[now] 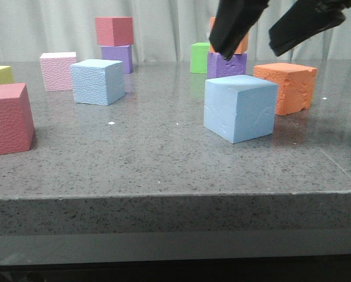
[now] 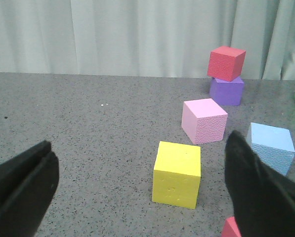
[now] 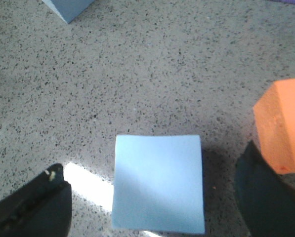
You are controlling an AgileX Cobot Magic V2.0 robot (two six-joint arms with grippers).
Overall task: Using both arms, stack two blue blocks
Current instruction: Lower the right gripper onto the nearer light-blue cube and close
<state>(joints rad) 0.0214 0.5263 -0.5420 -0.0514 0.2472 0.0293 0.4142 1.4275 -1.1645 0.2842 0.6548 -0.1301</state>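
Observation:
The smooth blue block (image 1: 240, 107) sits on the grey table right of centre. It fills the middle of the right wrist view (image 3: 158, 182). My right gripper (image 1: 250, 51) hangs open just above it, one finger on either side, touching nothing; the right wrist view shows the gripper (image 3: 152, 197) straddling the block. The pebbled blue block (image 1: 97, 81) stands apart at the back left, also in the left wrist view (image 2: 271, 145) and as a corner in the right wrist view (image 3: 68, 7). My left gripper (image 2: 140, 140) is open and empty, off the front view, with a yellow cube (image 2: 177, 174) ahead of it.
A big orange block (image 1: 287, 85) stands close to the right of the smooth blue block. A purple cube (image 1: 226, 64) and a green cube (image 1: 200, 57) stand behind it. A red cube (image 1: 7, 117), a pink cube (image 1: 59, 70) and a red-on-purple stack (image 1: 114, 30) stand at the left.

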